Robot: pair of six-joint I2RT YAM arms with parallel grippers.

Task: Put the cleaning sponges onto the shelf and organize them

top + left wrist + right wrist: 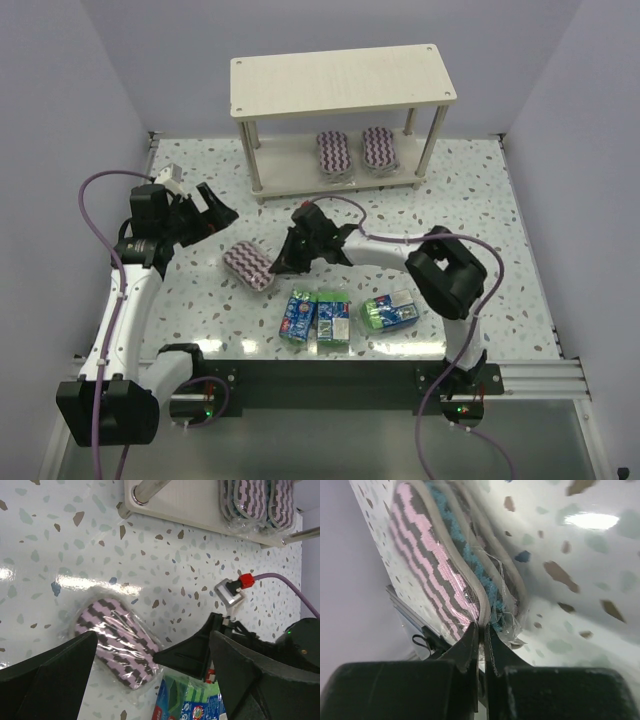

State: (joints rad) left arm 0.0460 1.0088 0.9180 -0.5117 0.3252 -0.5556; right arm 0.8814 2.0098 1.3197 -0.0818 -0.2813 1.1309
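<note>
You've got two pads (333, 153) on the shelf's (340, 85) lower board, 12 o'clock. Your right tool (283, 262) is clamped on the third pad's (248, 265) wrapper, mid-counter (480, 200). Left tool (205, 222) is wide apart and empty at 9 o'clock. Three packs (333, 318) at 6 o'clock are left to shelve.

The cream-white shelf (340, 78) stands upright at the far side of the table, its top board bare. On its lower board lie two oval sponges with maroon-and-white zigzag stripes, the left pad (333, 153) just beside the right pad (379, 149). A third striped pad (248, 265), in clear wrap, is being lifted off the table in front of the shelf, its wrapper edge pinched by the right gripper (481, 630). Nearer the front, two green-and-blue packs (297, 315) (332, 318) touch side by side; a third pack (390, 310) lies apart to their right.
</note>
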